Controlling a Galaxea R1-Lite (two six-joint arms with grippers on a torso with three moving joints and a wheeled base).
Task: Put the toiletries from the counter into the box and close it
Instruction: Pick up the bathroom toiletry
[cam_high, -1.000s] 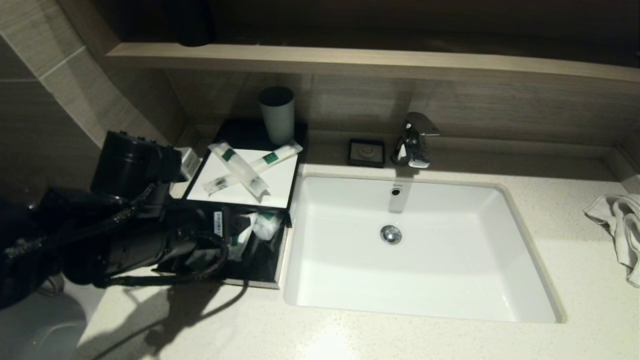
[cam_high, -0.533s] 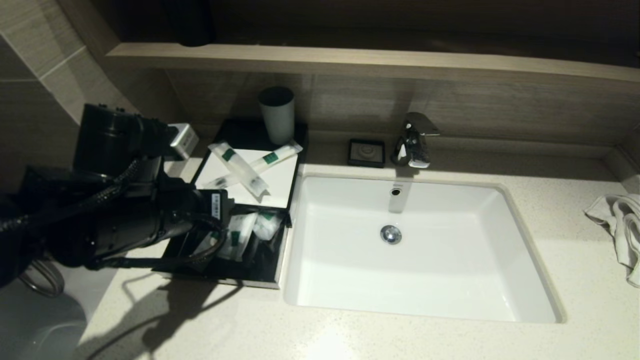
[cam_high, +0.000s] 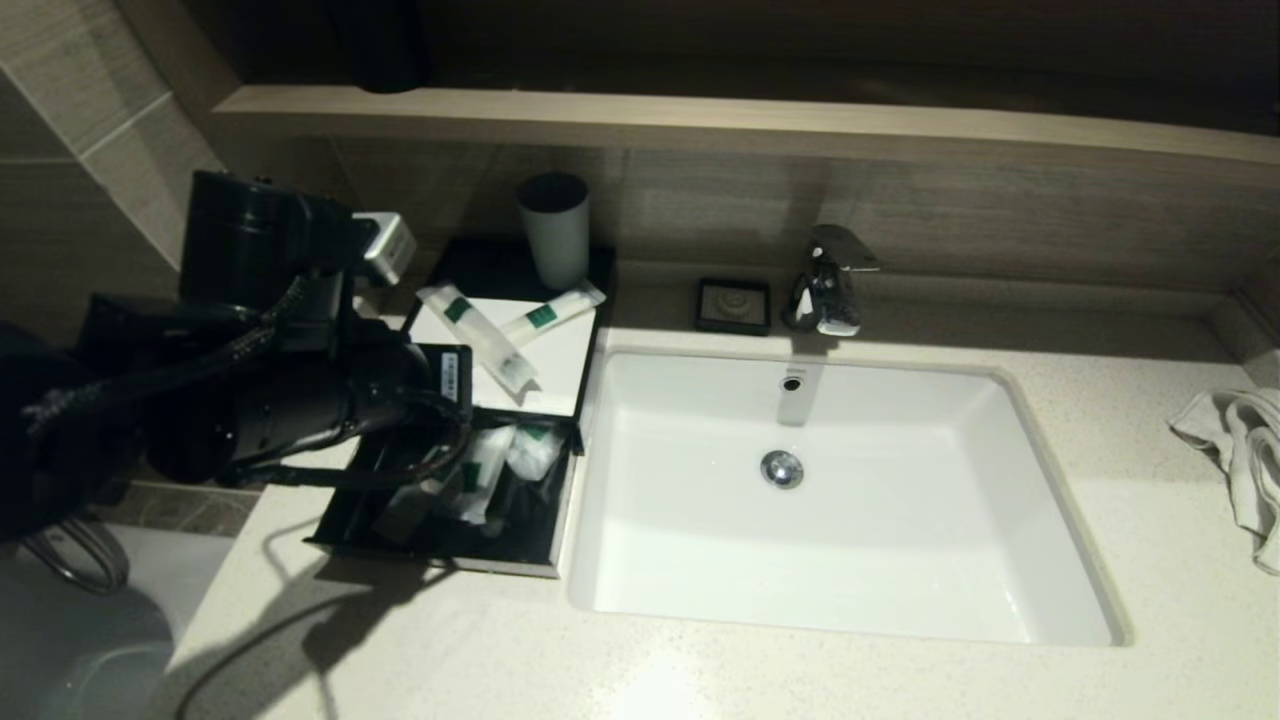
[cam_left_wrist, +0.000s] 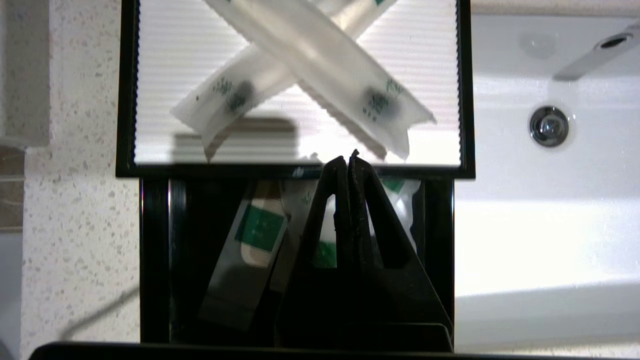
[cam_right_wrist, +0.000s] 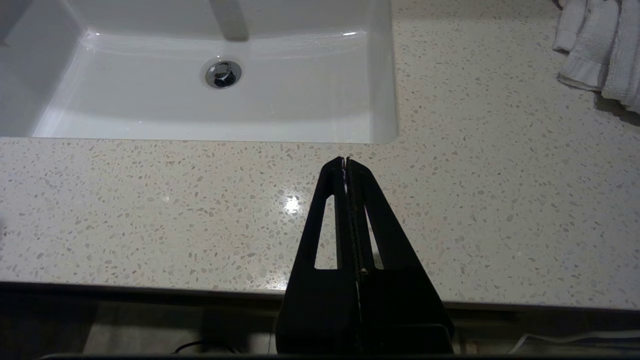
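Crossing diagonally: 2 long packets (cam_high: 500, 335)

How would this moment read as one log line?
left gripper: shut, empty, above open drawer | short pouches: in drawer | two long packets: crossed on box top | right gripper: parked

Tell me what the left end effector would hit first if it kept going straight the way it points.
Most likely the long packets crossed on the box's white top panel. The left end effector, shut and empty, hangs over the open drawer; how high it clears the panel's front edge is unclear.
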